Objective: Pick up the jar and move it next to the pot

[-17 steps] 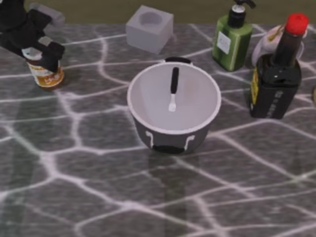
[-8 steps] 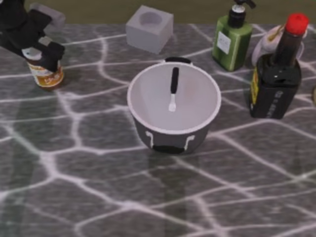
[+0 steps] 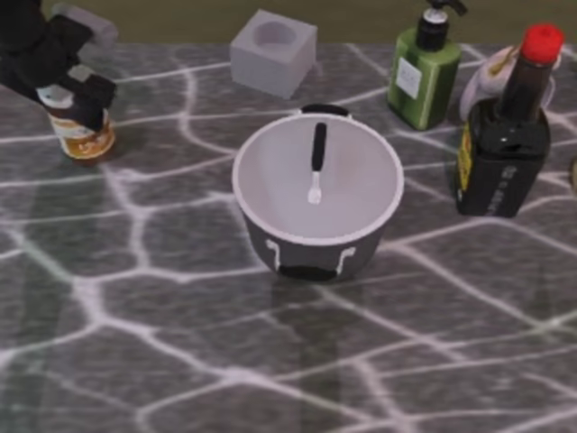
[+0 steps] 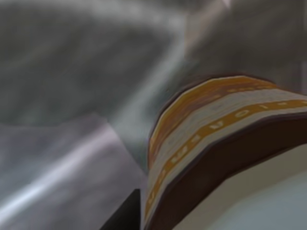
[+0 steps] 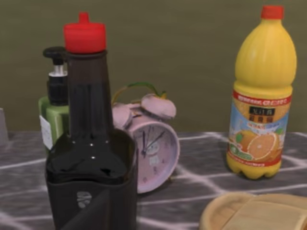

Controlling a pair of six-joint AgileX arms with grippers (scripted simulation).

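The tabletop (image 3: 180, 343) was a dark grey stone-like slab crossed by pale, web-like veins, and a flat olive-brown wall rose behind its far edge.

The pot (image 3: 317, 194) stood at the middle of the top view: a round dark grey body with a white rim, a smooth pale lid sunk inside it, a slim black handle along the lid and white markings on the near side. Behind it sat a matte grey cube (image 3: 273, 51) with a round hollow in its top. Toward the right were a green pump bottle (image 3: 424, 72), a tall dark bottle (image 3: 505, 135) with a red cap, and a pink alarm clock (image 5: 153, 148) between and behind them. The right wrist view also showed an orange juice bottle (image 5: 263, 96) and the rim of a wooden board (image 5: 254, 213).

The jar (image 3: 81, 133) stood upright at the far left of the tabletop, well apart from the pot. It was a small cylinder with a white cap, brown contents and an orange-and-white label; the label showed in the lower right of the left wrist view. The left end effector (image 3: 68, 86) reached down over the cap, its dark fingers pinching the top of the jar
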